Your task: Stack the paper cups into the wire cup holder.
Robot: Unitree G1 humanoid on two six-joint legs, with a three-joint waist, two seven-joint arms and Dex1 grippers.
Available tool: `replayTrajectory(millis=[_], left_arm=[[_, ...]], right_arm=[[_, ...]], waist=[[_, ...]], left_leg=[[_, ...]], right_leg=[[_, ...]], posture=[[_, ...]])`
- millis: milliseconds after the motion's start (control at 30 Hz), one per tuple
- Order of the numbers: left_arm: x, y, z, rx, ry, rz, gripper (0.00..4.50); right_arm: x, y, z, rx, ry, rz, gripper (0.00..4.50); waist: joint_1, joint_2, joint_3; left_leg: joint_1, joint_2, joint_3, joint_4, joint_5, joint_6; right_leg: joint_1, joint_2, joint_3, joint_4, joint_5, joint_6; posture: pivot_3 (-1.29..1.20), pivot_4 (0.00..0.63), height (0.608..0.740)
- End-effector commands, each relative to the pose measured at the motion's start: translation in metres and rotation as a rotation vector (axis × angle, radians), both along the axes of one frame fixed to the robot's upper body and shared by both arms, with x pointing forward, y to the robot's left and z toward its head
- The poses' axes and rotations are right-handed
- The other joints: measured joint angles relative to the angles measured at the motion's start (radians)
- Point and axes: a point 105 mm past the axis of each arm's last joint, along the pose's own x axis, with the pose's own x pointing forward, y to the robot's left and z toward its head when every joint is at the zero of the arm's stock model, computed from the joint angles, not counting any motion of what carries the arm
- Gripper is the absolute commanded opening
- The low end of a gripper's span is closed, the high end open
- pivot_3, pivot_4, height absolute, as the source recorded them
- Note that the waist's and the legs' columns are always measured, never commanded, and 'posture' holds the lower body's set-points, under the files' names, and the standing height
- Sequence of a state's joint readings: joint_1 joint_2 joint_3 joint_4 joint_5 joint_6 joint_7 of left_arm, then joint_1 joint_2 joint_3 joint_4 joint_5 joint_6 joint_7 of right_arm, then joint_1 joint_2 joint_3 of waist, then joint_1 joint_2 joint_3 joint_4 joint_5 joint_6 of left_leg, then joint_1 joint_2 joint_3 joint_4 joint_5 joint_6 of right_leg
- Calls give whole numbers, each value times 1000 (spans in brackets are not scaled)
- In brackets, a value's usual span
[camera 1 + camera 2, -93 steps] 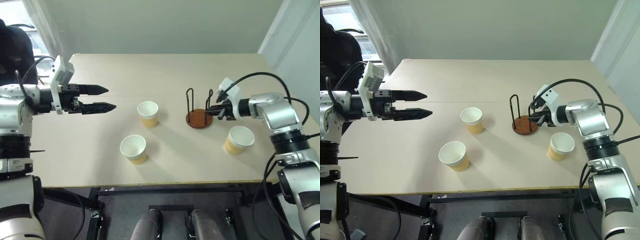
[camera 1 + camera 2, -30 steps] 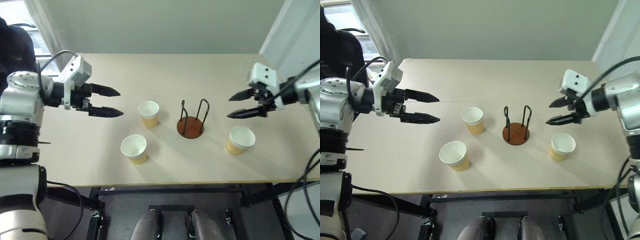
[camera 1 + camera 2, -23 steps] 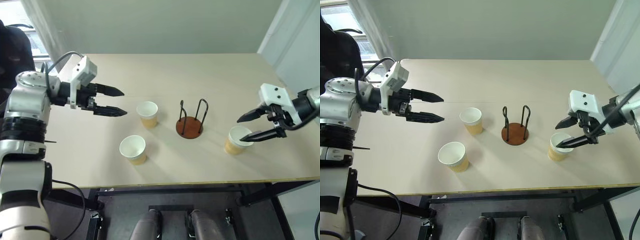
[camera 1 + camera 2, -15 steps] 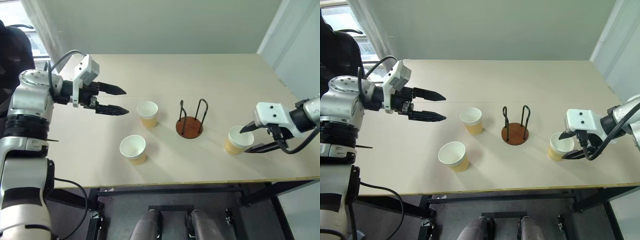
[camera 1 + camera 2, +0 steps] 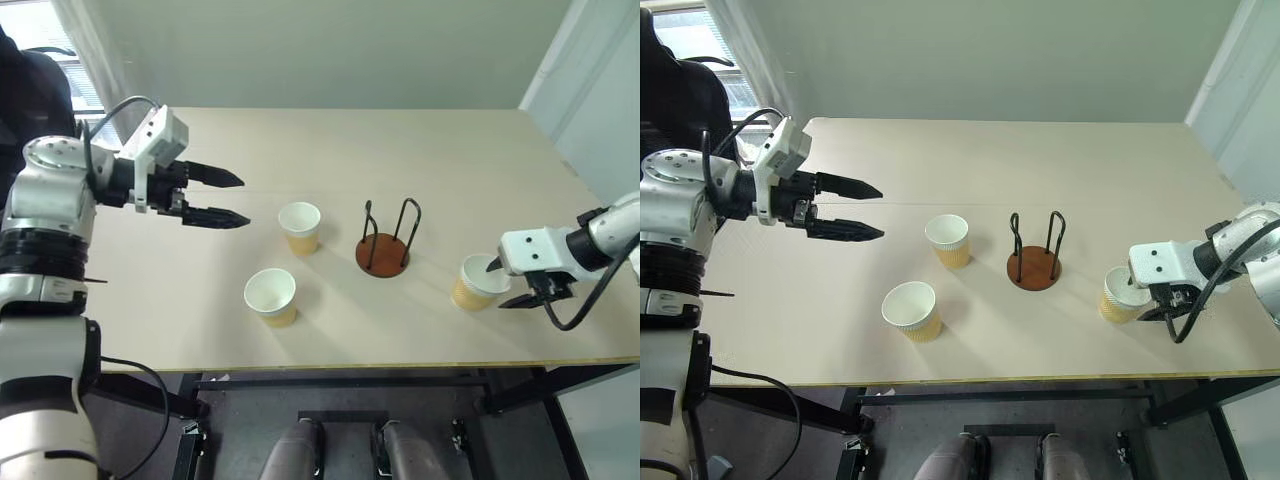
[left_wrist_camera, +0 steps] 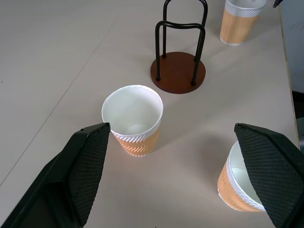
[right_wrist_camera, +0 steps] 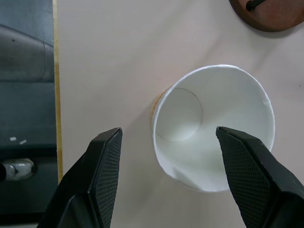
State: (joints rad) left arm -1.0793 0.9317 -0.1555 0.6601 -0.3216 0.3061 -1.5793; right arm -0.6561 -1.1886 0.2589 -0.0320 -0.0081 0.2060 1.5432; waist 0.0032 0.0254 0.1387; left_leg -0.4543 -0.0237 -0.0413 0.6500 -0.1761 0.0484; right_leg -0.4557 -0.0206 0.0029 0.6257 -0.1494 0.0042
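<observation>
No cup is stacked yet. Nearest, a tan ribbed paper cup (image 5: 270, 295) stands at seven o'clock from the empty black wire cup holder (image 5: 384, 245); another cup (image 5: 299, 226) at nine. The right gripper (image 7: 166, 152), part open, straddles the rim of the three o'clock cup (image 5: 478, 281), not pinching. The left gripper (image 5: 228, 198) waits wide, far off.

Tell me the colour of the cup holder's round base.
The cup holder's base is reddish-brown, under black wire loops; it shows best in the left wrist view.

The three paper cups (image 5: 299, 227) are white inside with tan-yellow wavy ribs outside. The wire cup holder (image 5: 384, 249) has black wires and a reddish-brown base.
</observation>
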Motion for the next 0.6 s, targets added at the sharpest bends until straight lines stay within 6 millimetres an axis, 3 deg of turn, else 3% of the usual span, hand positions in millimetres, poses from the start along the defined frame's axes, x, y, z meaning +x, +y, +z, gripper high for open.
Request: replayTrajectory(millis=[33, 100, 333, 367, 600], left_arm=[[-8, 2, 16, -4, -49, -35, 4500], [-9, 2, 16, -3, -49, -35, 4500], [-8, 0, 16, -3, -47, -39, 4500], [-8, 0, 16, -3, -48, -39, 4500], [-8, 1, 13, 7, -47, -40, 4500]], right_arm=[[-1, -3, -2, -50, -6, 32, 3000], [-2, -3, -5, -64, -2, 45, 2679], [0, -1, -13, -106, -11, 101, 178], [1, 0, -13, -111, -15, 111, 15], [10, 3, -2, -139, -51, 133, 15]], waist=[[0, 0, 0], [0, 0, 0], [0, 0, 0], [-1, 0, 0], [-2, 0, 0]], left_leg=[[0, 0, 0, 0, 0, 0], [0, 0, 0, 0, 0, 0], [0, 0, 0, 0, 0, 0], [0, 0, 0, 0, 0, 0], [1, 0, 0, 1, 0, 0]], right_leg=[[0, 0, 0, 0, 0, 0], [0, 0, 0, 0, 0, 0], [0, 0, 0, 0, 0, 0], [0, 0, 0, 0, 0, 0], [1, 0, 0, 0, 1, 0]], posture=[[0, 150, 740], [0, 150, 740], [0, 150, 740], [0, 150, 740], [0, 150, 740]])
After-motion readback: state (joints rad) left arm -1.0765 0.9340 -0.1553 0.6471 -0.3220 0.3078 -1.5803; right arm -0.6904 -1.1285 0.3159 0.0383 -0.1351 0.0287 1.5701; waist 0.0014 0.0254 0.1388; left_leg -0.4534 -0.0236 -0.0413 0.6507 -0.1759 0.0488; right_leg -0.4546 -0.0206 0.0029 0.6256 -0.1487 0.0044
